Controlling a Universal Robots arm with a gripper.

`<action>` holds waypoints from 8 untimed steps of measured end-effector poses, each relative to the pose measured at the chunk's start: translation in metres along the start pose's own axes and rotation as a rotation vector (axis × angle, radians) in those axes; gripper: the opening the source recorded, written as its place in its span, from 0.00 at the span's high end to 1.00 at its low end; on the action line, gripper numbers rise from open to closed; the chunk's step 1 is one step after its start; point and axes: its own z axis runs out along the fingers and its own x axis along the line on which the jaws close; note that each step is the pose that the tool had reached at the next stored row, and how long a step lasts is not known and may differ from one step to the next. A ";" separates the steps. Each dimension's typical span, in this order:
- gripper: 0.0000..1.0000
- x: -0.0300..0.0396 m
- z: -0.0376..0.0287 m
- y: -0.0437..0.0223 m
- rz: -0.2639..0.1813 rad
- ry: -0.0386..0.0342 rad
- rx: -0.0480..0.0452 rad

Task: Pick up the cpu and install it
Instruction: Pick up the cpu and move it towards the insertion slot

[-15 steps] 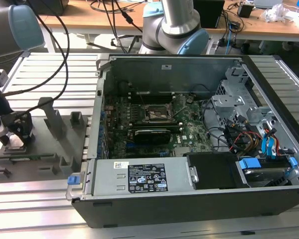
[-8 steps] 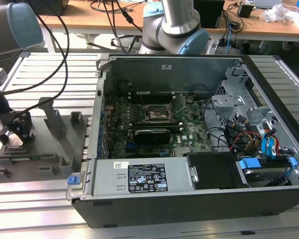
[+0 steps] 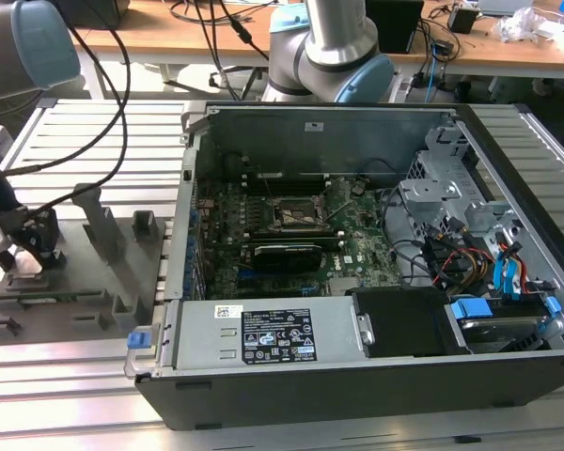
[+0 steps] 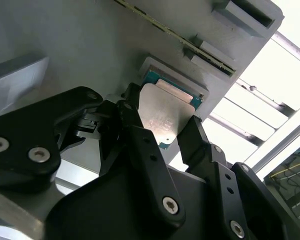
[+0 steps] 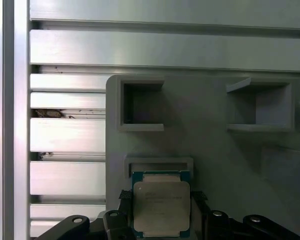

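The cpu [image 5: 161,207] is a flat square chip with a silvery top plate and a green rim. It lies in a shallow seat of the grey fixture [image 5: 215,150]. In both wrist views my gripper [image 5: 161,196] has its two black fingers against opposite edges of the cpu [image 4: 162,115], shut on it. One fingertip [image 4: 132,122] presses one side and the other fingertip [image 4: 194,132] the opposite side. The exterior view has my gripper [image 3: 23,252] low over the grey fixture [image 3: 85,272] at that view's left.
An open computer case [image 3: 357,376] fills the middle and right of the exterior view. Inside it, the motherboard has a black socket frame [image 3: 296,214] and a long black card [image 3: 287,254]. Drive cages and cables [image 3: 479,263] crowd its right side. Everything stands on a slatted aluminium table [image 3: 66,395].
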 end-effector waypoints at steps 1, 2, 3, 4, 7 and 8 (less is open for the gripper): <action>0.45 0.0000 -0.0006 0.0000 0.000 -0.0001 -0.0001; 0.45 -0.0001 -0.0016 -0.0001 0.000 0.0000 0.0000; 0.45 -0.0001 -0.0021 0.0000 0.000 -0.0002 -0.0001; 0.45 -0.0001 -0.0025 -0.0001 0.000 -0.0001 -0.0001; 0.45 -0.0001 -0.0045 -0.0001 0.000 0.0000 0.0000; 0.45 -0.0001 -0.0052 -0.0001 0.000 0.0000 0.0000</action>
